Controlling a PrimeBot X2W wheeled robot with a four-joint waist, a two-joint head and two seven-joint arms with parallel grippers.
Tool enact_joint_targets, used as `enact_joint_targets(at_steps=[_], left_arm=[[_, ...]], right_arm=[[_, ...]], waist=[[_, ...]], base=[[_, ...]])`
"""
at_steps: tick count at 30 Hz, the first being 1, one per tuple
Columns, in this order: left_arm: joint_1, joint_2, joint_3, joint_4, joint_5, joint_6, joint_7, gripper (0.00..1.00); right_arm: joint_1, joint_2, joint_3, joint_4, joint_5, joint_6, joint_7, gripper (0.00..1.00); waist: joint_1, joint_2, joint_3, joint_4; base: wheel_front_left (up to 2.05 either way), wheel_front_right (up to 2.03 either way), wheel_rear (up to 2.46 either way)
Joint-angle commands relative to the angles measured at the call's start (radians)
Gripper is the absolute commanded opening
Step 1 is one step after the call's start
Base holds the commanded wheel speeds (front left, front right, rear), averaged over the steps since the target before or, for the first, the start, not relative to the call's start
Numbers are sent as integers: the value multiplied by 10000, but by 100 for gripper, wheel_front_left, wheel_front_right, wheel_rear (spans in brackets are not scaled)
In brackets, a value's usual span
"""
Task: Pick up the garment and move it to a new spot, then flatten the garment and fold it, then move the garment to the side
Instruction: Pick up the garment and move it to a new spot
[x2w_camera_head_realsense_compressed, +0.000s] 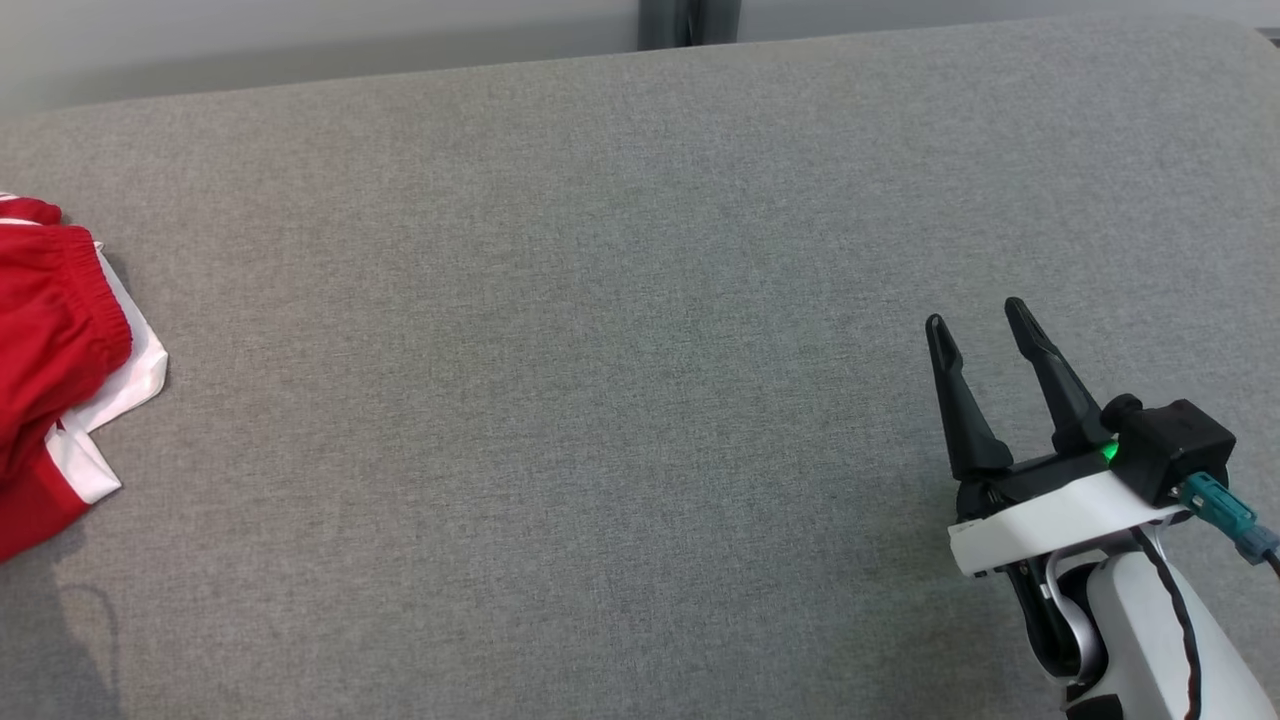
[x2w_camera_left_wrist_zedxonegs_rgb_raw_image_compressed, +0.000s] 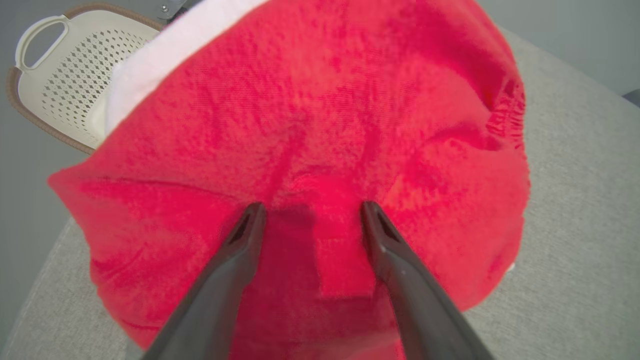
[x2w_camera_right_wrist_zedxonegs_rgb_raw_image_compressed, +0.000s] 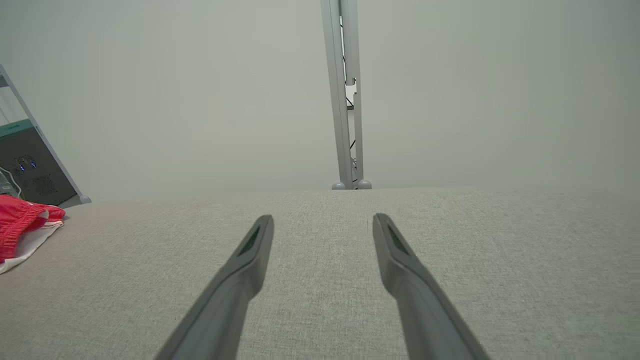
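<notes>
Our left gripper (x2w_camera_left_wrist_zedxonegs_rgb_raw_image_compressed: 312, 207) stands with its jaws wide apart and gripping nothing. Its fingertips are right over the red garment (x2w_camera_left_wrist_zedxonegs_rgb_raw_image_compressed: 320, 125), and we cannot tell whether they touch the cloth. Our right gripper (x2w_camera_head_realsense_compressed: 975, 315) is likewise spread and empty, poised above the near right part of the grey fabric worktop (x2w_camera_head_realsense_compressed: 640, 300), well apart from the garment. We see the worktop stretch across the whole head view. The garment lies bunched at the worktop's left edge. It is red with white trim and a gathered elastic band, and a white hem pokes out toward the middle. Past that left edge, beyond the garment, we see a cream perforated laundry basket (x2w_camera_left_wrist_zedxonegs_rgb_raw_image_compressed: 65, 75) with a loop handle. Behind the far edge a slim grey metal post (x2w_camera_right_wrist_zedxonegs_rgb_raw_image_compressed: 345, 100) rises against a pale wall.
</notes>
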Motion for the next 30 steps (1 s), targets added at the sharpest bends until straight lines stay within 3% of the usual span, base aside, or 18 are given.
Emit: enact_joint_targets(at_steps=[1, 2, 3, 5, 18, 30], left_arm=[[-151, 89, -1, 97, -75, -63, -62, 100], [-166, 100, -18, 181, -56, -81, -105, 87], [-190, 106, -38, 262, -41, -90, -141, 49], [-284, 122, -86, 391, -21, -152, -214, 0], [-963, 423, -992, 422, 462, -780, -996, 0], [-1410, 84, -2504, -1421, 584, -953, -814, 0]], right_arm=[[-13, -60, -41, -34, -8, 18, -49, 100], [-18, -65, -57, -35, -15, 18, -49, 100], [-26, -66, -69, -39, -25, 18, -49, 100], [-58, -53, -85, -48, -53, 18, -49, 100], [145, 159, -114, 116, -53, 19, -49, 100], [684, 419, -234, 355, -46, 19, -49, 100]], waist=[[0, 0, 38, -27], [0, 0, 54, -32], [0, 0, 68, -35], [0, 0, 95, -30], [0, 0, -447, 261], [0, 0, -1748, 106]], base=[[0, 0, 0], [0, 0, 0], [0, 0, 0], [0, 0, 0], [0, 0, 0], [0, 0, 0]])
